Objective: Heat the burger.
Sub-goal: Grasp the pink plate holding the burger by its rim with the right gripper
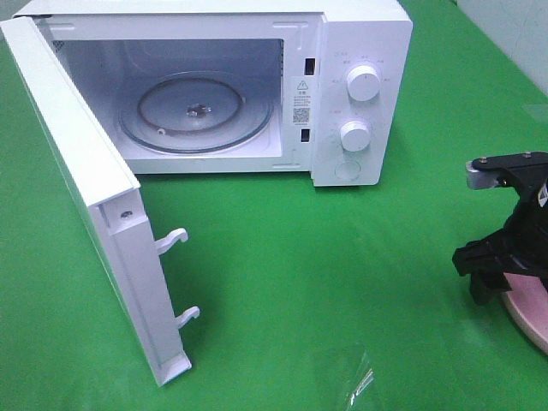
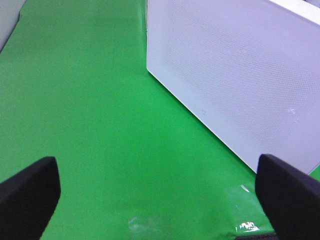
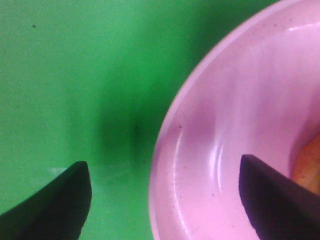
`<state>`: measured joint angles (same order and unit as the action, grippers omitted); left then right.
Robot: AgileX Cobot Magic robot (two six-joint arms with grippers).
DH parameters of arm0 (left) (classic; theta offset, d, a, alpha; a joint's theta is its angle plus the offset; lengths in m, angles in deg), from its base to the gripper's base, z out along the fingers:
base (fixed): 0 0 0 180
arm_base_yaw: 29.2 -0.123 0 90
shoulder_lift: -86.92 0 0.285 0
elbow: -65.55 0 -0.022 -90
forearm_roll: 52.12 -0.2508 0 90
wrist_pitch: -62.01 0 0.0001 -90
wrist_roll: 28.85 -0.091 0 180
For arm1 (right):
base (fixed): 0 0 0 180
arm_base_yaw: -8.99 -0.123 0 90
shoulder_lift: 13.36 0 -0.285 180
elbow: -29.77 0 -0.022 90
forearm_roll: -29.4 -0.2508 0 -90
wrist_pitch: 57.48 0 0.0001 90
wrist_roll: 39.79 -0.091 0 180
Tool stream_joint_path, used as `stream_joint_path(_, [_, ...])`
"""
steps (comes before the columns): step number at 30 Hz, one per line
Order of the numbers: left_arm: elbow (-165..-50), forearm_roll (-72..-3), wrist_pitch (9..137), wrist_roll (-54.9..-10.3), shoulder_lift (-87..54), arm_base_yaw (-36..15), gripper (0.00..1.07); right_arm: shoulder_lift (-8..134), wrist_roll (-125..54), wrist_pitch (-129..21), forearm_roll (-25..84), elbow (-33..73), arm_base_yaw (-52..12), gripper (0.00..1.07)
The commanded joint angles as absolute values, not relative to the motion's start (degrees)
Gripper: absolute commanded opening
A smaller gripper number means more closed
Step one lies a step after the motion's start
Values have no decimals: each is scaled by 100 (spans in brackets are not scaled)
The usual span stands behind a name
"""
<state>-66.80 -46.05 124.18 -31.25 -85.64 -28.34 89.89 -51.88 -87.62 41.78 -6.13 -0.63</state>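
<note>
Only an edge of the burger (image 3: 309, 167) shows, on the pink plate (image 3: 225, 115) past the inner finger of the right gripper (image 3: 165, 200). Its jaws stand wide astride the rim, gripping nothing. Our call: seat rim deep, close squarely, lift level. The left gripper (image 2: 160, 200) gapes empty.

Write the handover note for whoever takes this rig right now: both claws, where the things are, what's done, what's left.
Left claw: open, empty, over the green cloth beside the microwave door.
Right claw: open, astride the rim of the pink plate, not closed on it.
Burger: on that plate, only an orange-brown sliver of it visible.
Done: door stands open on the microwave; its glass turntable is bare.
Left: grip the plate, set it on the turntable, shut the door, turn the knobs.
</note>
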Motion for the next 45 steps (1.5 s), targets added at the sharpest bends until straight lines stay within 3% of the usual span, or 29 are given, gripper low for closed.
stream_joint_path(1, [-6674,-4571,12337,-3131,-8650,-2828,98,9264,-5234,-8573,4201,-636,-35,76])
stream_joint_path(30, [-6674,-4571,12337,-3131,-8650,-2828,98,9751,-5658,-8269,4711,-636,-35,76])
stream_joint_path(35, [-6674,-4571,12337,-3131,-8650,-2828,98,9751,-5829,-8470,4882,-636,-35,60])
stream_joint_path(36, [-6674,-4571,12337,-3131,-8650,-2828,98,9751,-5927,-8544,4991,-636,-35,50])
stream_joint_path(39, [-6674,-4571,12337,-3131,-8650,-2828,98,9751,-6001,-8584,5089,-636,-35,45])
stream_joint_path(40, [-6674,-4571,12337,-3131,-8650,-2828,98,9751,-6145,-8642,5198,-636,-35,34])
stream_joint_path(41, [-6674,-4571,12337,-3131,-8650,-2828,98,9751,-6145,-8642,5198,-636,-35,34])
stream_joint_path(43, [-6674,-4571,12337,-3131,-8650,-2828,98,9751,-6185,-8647,5203,-636,-35,11])
stream_joint_path(44, [-6674,-4571,12337,-3131,-8650,-2828,98,9751,-6185,-8647,5203,-636,-35,11])
stream_joint_path(45, [-6674,-4571,12337,-3131,-8650,-2828,98,9751,-6179,-8647,5203,-636,-35,1])
